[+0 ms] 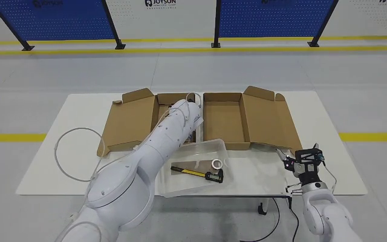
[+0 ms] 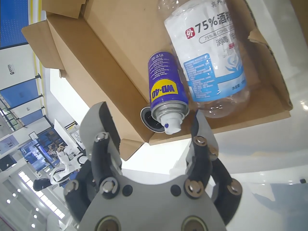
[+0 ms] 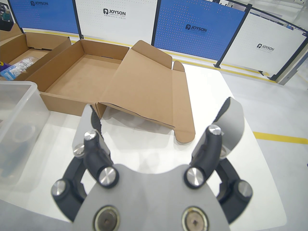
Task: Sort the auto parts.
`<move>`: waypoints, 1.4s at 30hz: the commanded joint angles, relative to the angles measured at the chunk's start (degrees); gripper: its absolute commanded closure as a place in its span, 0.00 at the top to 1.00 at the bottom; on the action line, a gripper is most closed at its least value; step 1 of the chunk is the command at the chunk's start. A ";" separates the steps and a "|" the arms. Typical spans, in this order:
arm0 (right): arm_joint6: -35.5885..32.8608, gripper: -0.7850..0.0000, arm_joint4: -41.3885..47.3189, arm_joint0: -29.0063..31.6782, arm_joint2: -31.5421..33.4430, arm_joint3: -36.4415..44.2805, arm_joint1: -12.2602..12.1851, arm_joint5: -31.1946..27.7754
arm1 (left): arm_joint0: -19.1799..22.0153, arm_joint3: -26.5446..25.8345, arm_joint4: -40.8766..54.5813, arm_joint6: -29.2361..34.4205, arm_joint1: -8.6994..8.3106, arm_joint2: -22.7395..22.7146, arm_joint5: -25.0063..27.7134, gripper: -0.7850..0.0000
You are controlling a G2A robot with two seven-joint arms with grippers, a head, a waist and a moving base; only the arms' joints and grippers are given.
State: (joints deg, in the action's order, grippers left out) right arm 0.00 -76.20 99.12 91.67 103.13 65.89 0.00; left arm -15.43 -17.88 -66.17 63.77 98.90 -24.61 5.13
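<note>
While its fingers stand wide apart and hold nothing, the left gripper (image 2: 151,111) hangs over the left cardboard box (image 2: 115,37), just off the nozzle end of a blue and yellow spray can (image 2: 166,85). Can lies on its side on the box floor, touching a clear labelled bottle (image 2: 207,56) that also lies flat beside it. A round black part (image 2: 150,120) sits against the box wall right by the can's nozzle end; what kind of part it is cannot be told. Right gripper (image 3: 158,108), jaws also spread and empty, is above the near right corner of the tabletop (image 1: 60,163), not touching anything. Ahead of it is the right cardboard box (image 3: 79,73), lid flap folded out flat, floor bare. Both boxes sit side by side along the far edge of the tabletop. Clear plastic bin (image 1: 190,184) sits at the middle of the near edge, just in front of the boxes; inside it are a yellow and black caliper (image 1: 199,173) and a small white ring (image 1: 216,163), close together but apart. White cable loop (image 1: 57,151) lies toward the left edge.
</note>
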 commanded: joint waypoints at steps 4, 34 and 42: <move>0.00 1.00 0.00 0.00 0.00 0.00 0.00 0.00 | 0.39 1.05 -0.27 -1.53 0.57 -0.39 -1.14 1.00; 0.00 1.00 0.00 0.00 0.00 0.00 0.00 0.00 | -30.96 -71.80 -21.98 7.90 -17.98 -28.67 -15.37 1.00; 0.00 1.00 0.00 0.00 0.00 0.00 0.00 0.00 | -50.76 -96.48 -28.94 7.90 -21.60 -42.04 -11.18 1.00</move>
State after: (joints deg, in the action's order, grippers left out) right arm 0.00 -76.20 99.12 91.67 103.13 65.89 0.00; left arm -63.55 -111.52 -94.25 72.13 77.57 -64.83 -5.85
